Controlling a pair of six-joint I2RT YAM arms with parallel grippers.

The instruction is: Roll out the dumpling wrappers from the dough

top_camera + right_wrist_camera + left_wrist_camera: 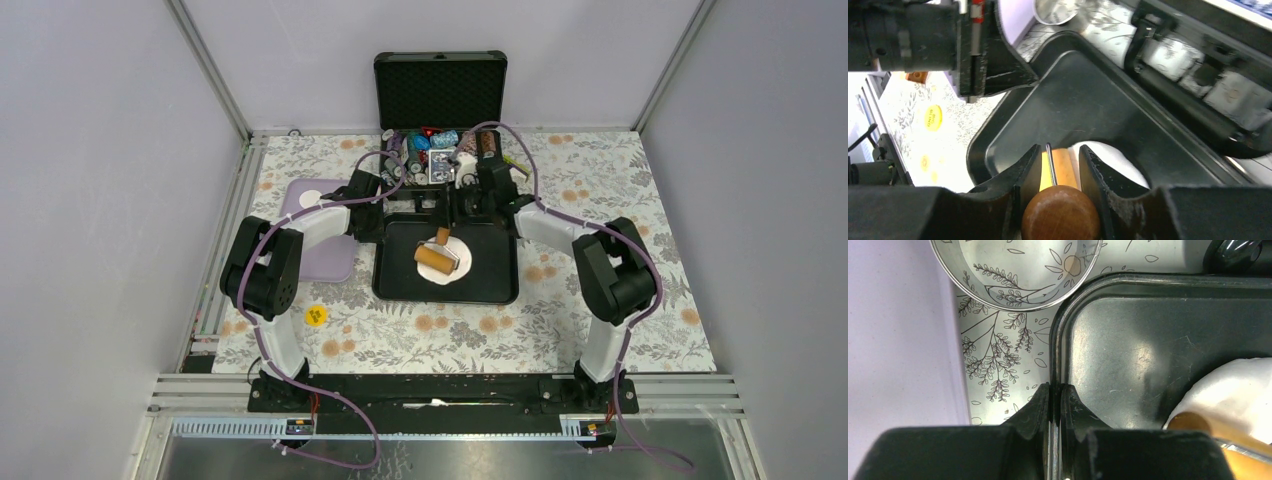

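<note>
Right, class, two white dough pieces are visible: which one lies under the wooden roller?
The larger dough on the black tray, beneath the roller; the small round wrapper sits uncovered on the purple mat.

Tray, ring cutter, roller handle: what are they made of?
The tray looks like dark coated metal, semi-gloss: fine scratches and soft glare show, though hard plastic is possible. The ring cutter looks like polished steel: a thin, mirror-bright band. The roller handle looks like wood, a smooth brown knob with a faint varnish sheen.
</note>
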